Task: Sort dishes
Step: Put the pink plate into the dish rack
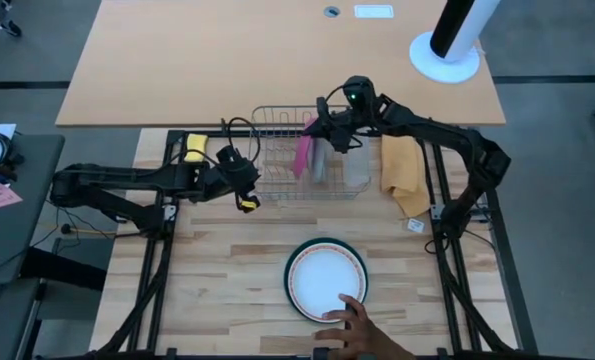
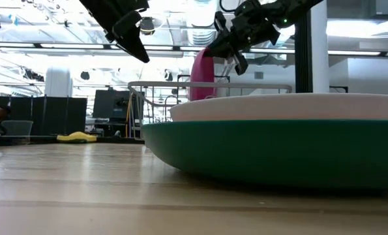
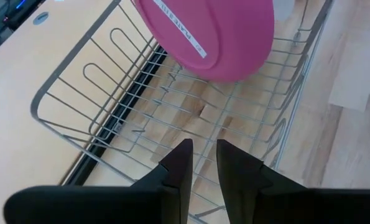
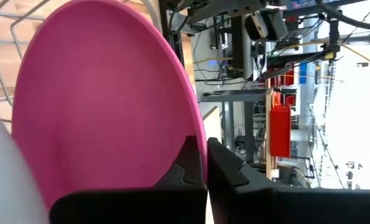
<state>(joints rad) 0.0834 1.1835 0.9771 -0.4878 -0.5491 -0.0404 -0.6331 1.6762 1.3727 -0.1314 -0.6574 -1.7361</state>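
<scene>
Your right gripper [image 4: 205,163] pinches the rim of the magenta plate [image 4: 104,99], standing on edge in the wire dish rack [image 1: 277,125]. It looks rigid, matte and hard to break, so grip the edge firmly. Your left gripper [image 3: 203,163] hovers beside the rack, fingers slightly parted, holding nothing.

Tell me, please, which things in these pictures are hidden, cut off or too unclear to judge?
- Dark green plate: the high view shows only its rim, under the orange-patterned white plate.
- Person's hand: cut off by the high view's bottom edge.
- Pale grey plate: a sliver at the right wrist view's edge.
- Right tool on the pink plate: the pinch itself is hidden.
- Left tool: narrow gap, above the rack.
</scene>
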